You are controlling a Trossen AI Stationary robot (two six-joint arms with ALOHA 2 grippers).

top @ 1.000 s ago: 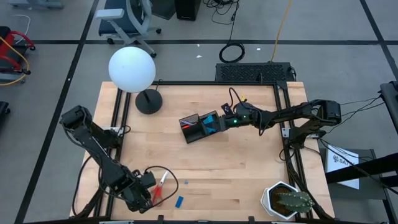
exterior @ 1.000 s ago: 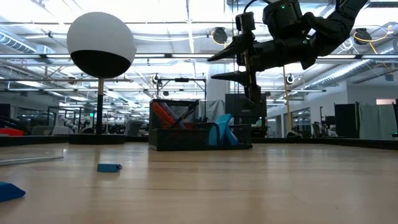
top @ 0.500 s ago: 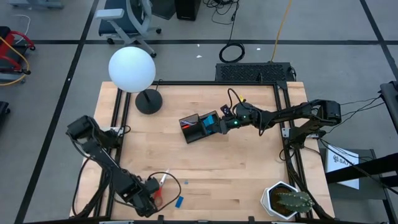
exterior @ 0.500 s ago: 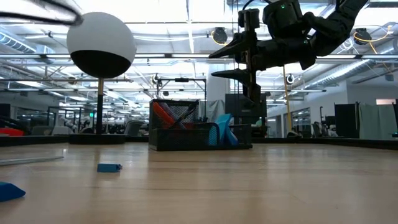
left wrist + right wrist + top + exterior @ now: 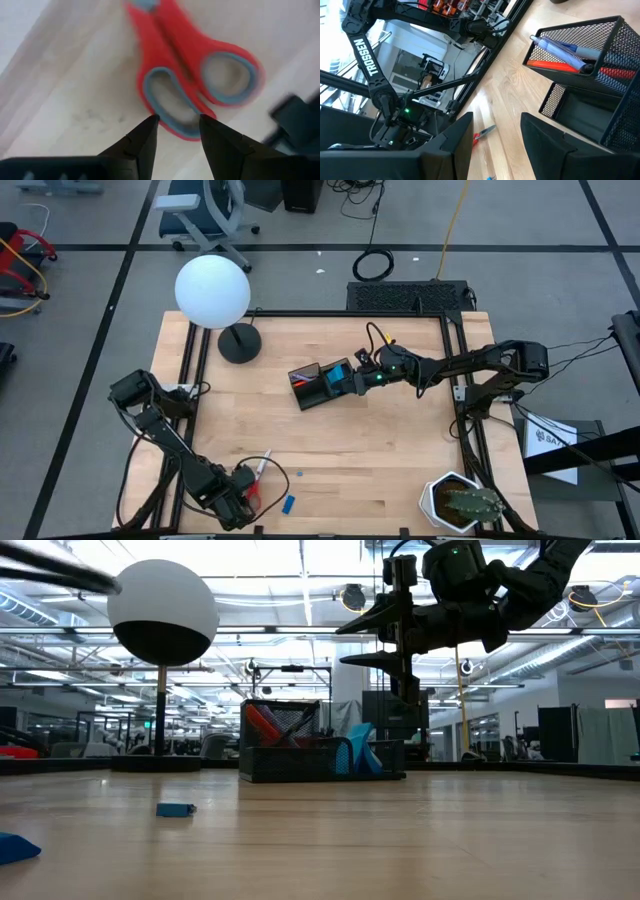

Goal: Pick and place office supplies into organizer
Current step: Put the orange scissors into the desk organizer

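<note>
Bright, even overhead light

The scissors [image 5: 192, 82] are blurred in the left wrist view; ceiling lights [image 5: 300, 560] glare in the low view.

table [image 5: 400, 450]: pale wood, smooth, matt
organizer [image 5: 590, 65]: black wire mesh
scissors [image 5: 192, 75]: red plastic handles, slightly glossy

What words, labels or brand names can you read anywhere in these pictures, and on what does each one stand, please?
"TROSSEN": white capitals running along a link of the left arm, seen from the right wrist view.
White sheet on the floor beside the table's right edge: dark logo and print, too small to read.
Nothing else legible; the organizer and scissors show no readable text.
</note>
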